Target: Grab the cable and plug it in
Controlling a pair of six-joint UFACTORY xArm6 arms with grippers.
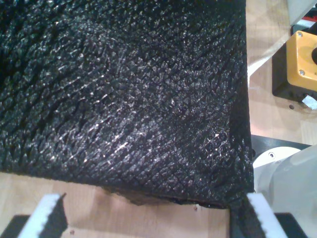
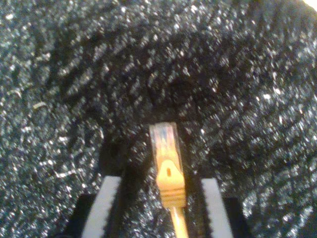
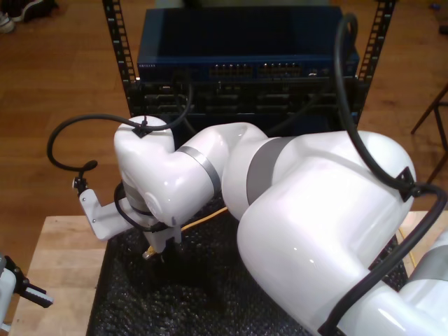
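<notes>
My second gripper [image 2: 161, 208] stands open over the black foam mat [image 2: 59, 74], with the cable [image 2: 168, 173] lying between its white pads [image 2: 104, 208], clear connector [image 2: 164, 139] pointing away and touching neither pad. In the exterior view the arm hides most of the cable. My first gripper [image 1: 153, 218] hangs open over the mat's corner beside a yellow button box [image 1: 299, 62], which is cut off.

A networking lab is indicated by a blue network switch [image 3: 238, 52] mounted in an equipment rack [image 3: 119, 49] behind a wooden workbench [image 3: 59, 259].
</notes>
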